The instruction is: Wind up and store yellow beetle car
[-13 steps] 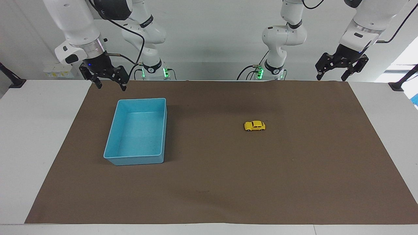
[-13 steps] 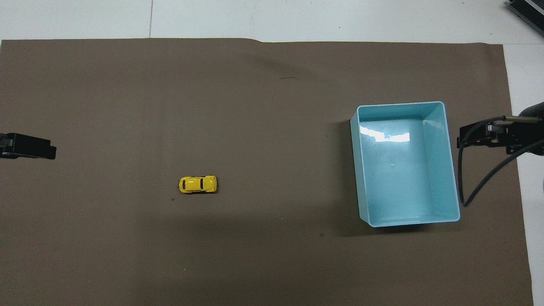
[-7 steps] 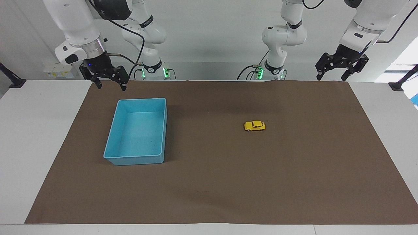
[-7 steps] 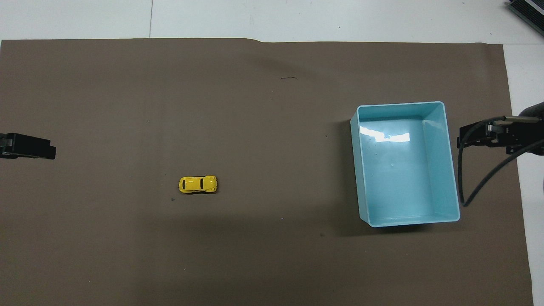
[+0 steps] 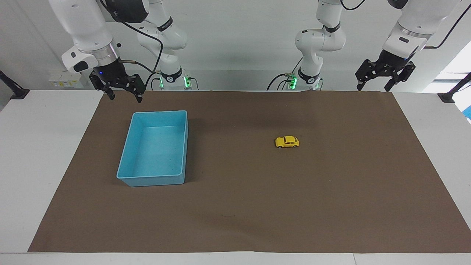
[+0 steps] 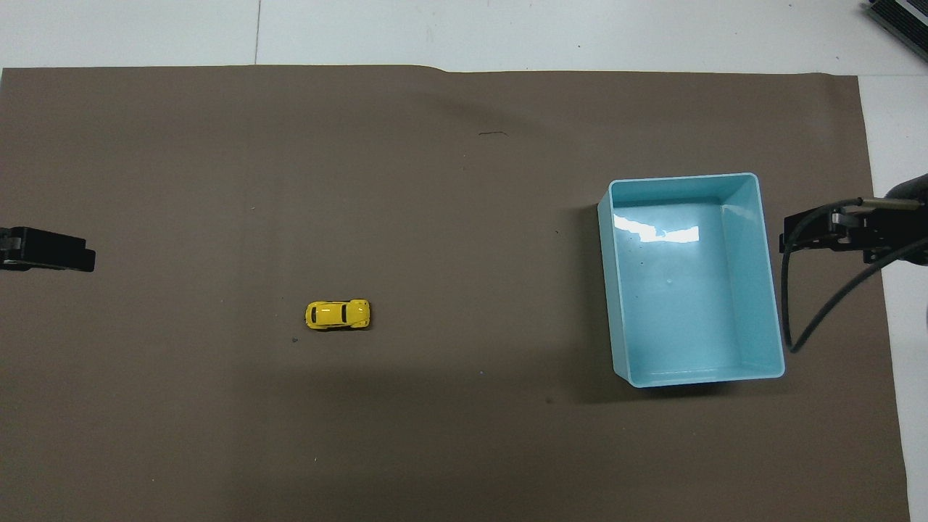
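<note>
We judge the yellow beetle car (image 5: 287, 142) light, rigid, slippery; we would pinch its flanks. The left gripper (image 5: 373, 87) and right gripper (image 5: 124, 97) both gape wide, empty.

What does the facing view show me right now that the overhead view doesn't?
Only the facing view shows much of both arms, with the open left gripper and open right gripper raised at the robots' edge of the mat, holding nothing. Only the overhead view shows the glossy empty floor of the light blue plastic bin straight down. Both show the tiny yellow beetle toy car on its wheels on the brown mat, apart from the bin, toward the left arm's end.
</note>
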`<state>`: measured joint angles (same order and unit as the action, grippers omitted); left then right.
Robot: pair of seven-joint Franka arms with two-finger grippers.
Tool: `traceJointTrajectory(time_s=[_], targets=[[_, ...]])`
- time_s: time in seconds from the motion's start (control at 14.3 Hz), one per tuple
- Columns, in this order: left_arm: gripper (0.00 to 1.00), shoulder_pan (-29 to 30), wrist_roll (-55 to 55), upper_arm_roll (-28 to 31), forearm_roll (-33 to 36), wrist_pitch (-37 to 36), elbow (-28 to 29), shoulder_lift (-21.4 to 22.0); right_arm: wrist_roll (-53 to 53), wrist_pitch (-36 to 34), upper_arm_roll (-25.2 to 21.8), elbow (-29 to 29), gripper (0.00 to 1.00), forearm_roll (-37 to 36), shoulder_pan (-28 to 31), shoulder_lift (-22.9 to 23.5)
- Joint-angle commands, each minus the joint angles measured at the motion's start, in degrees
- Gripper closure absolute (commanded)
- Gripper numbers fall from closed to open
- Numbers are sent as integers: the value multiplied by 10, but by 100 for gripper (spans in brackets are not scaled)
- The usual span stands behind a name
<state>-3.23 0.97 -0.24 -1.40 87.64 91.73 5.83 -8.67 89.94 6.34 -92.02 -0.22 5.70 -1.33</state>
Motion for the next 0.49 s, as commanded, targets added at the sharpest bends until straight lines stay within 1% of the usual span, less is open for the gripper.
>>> traceJointTrajectory(time_s=[0.0, 0.14, 0.42], targets=[[0, 14, -4, -6, -7, -5, 2, 3, 15, 4, 5, -14, 0, 6, 12, -13], [0, 14, -29, -7, -7, -7, 3, 3, 15, 4, 5, -14, 0, 6, 12, -13], [0, 12, -132, -8, -7, -15, 13, 8, 15, 4, 5, -14, 0, 6, 12, -13]])
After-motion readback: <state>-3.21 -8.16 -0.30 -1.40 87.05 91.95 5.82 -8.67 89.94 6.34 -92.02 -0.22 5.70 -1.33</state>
